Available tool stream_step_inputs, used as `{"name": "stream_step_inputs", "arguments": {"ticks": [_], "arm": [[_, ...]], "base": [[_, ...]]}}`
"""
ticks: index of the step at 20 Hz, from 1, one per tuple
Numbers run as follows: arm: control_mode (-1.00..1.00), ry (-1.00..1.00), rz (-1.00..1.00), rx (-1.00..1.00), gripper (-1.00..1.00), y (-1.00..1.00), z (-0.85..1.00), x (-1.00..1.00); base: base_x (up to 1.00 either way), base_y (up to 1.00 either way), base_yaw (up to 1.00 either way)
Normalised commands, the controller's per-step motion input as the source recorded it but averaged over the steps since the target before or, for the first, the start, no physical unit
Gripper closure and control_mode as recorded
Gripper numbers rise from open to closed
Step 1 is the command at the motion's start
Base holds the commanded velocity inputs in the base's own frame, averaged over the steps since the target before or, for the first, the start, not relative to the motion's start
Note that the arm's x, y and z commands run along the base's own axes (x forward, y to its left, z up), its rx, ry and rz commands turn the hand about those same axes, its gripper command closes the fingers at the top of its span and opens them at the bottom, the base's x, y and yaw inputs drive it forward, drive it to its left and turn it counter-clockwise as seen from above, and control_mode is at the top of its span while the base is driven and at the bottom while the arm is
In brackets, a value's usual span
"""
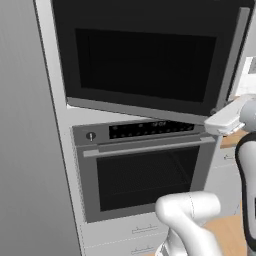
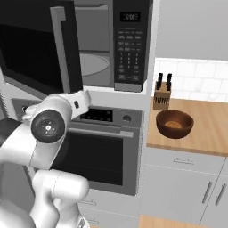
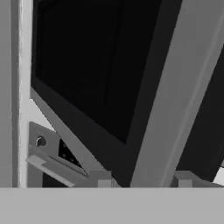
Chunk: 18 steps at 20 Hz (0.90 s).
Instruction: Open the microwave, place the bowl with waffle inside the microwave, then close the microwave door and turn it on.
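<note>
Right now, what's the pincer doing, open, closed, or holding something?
Pincer: open, its fingertips standing on either side of the microwave door handle, not clamped on it.

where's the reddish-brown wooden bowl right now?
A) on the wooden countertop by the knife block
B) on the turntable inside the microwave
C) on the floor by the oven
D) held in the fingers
A: the right base view shows the reddish-brown wooden bowl sitting on the light wooden countertop, just in front of the wooden knife block, while the black microwave's pale turntable is bare.
</note>
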Motion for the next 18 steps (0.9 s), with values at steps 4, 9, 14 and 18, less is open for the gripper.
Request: {"name": "stream_step_inputs", "arguments": {"ticks": [4,9,14,18], "arm": [[-1.00,0.03,0.00,-0.39,1.00,1.00,0.17,-1.00],[-1.00,0.00,0.00,-0.41,1.00,1.00,0.13,-0.99],[-1.00,-0.04,0.00,-0.37,-1.00,0.96,0.07,-0.98],[-1.00,-0.14,0.00,0.04,-1.00,-0.31,0.00,-1.00]], "base": [[0.00,0.00,0.00],[0.00,0.00,0.00],[0.00,0.00,0.00],[0.00,0.00,0.00]]}}
